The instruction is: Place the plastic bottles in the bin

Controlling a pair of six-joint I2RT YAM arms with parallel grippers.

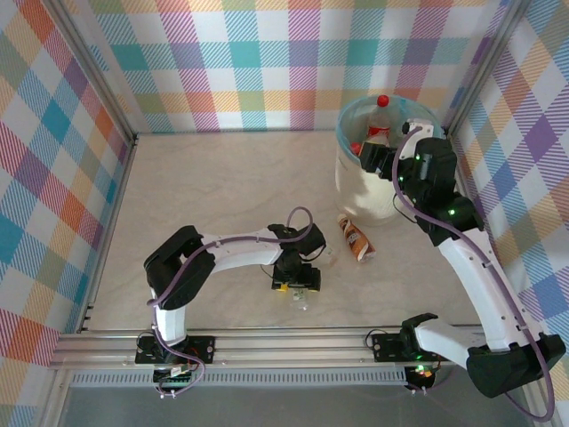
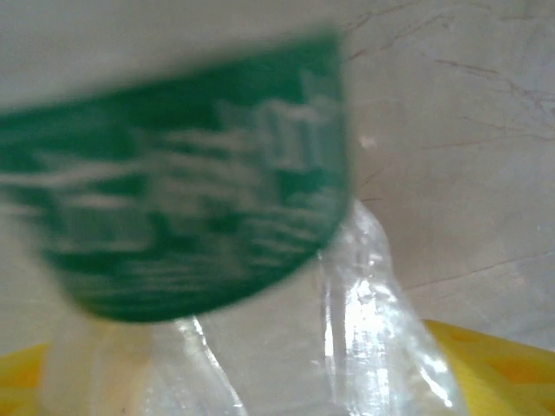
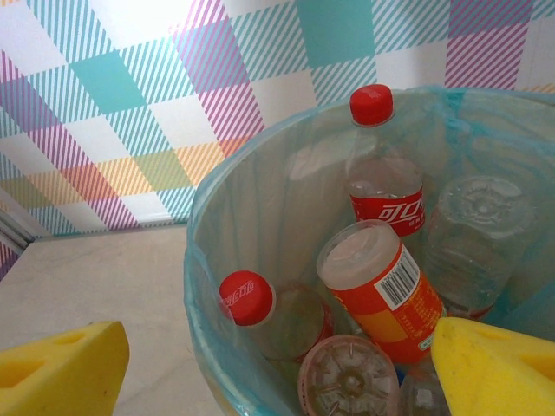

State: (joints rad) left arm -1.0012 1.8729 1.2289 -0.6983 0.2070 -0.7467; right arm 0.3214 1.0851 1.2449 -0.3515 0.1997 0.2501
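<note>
Bin (image 1: 360,191): cream-white round bucket w/ light blue liner over the rim, at the far right of the table (image 1: 222,187), close to the back wall. Several bottles inside. Red-cap bottle (image 3: 381,173) w/ red label stands near upright against the far side, cap up. Orange bottle (image 3: 386,290) leans w/ its pale round end up, long axis running down into the bin. Second red cap (image 3: 247,297) tops a clear bottle by the left wall, tilted. Clear bottle (image 3: 473,230) at right, ribbed end twd the cam.

Right gripper (image 1: 373,160) hangs over the bin's mouth, yellow pads (image 3: 61,368) wide apart, nothing btwn them.

Loose bottle (image 1: 356,238) lies flat on the table near the bin's base, on its near-left side. Orange-brown label, long axis slanting far-left to near-right; cap end too small to tell.

Left gripper (image 1: 298,286) is low over the table, centre-front. Wrist view is blurred: green-label bottle (image 2: 191,225), clear body btwn the yellow fingers (image 2: 503,364), which are still closing, so not yet clamped on it. Label part lies beyond the fingers.
</note>
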